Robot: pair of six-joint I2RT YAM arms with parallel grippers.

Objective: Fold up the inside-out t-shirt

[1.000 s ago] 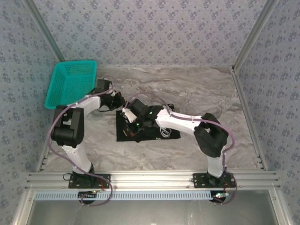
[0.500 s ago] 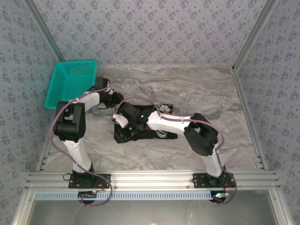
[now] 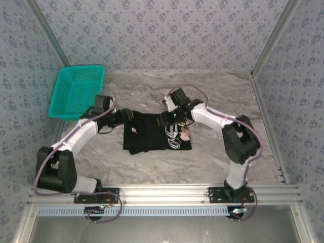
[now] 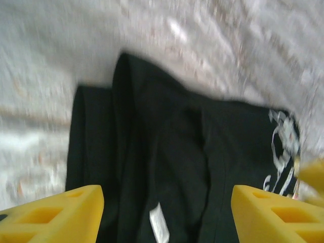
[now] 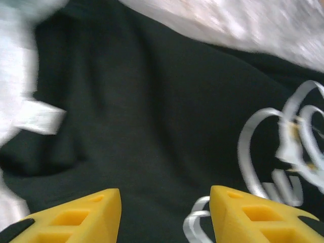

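Note:
The black t-shirt (image 3: 152,134) lies folded into a rough rectangle mid-table, with its white and pink print (image 3: 177,135) showing on the right part. My left gripper (image 3: 125,115) hovers at its upper left corner, open, and the left wrist view has black cloth (image 4: 167,152) and a white label (image 4: 161,225) between the yellow fingers (image 4: 55,215). My right gripper (image 3: 166,118) is over the shirt's top edge, open, looking down on black cloth (image 5: 152,116) and white print loops (image 5: 263,147). Neither holds anything.
A teal plastic basket (image 3: 77,90) stands at the back left, close behind the left arm. Bare marble tabletop (image 3: 223,96) stretches to the right and behind the shirt. Metal frame posts (image 3: 266,121) border the table's right side.
The right arm has swung from the shirt's left side across to its top right, uncovering the folded shirt. The left arm has risen a little and reached toward the shirt's upper left corner.

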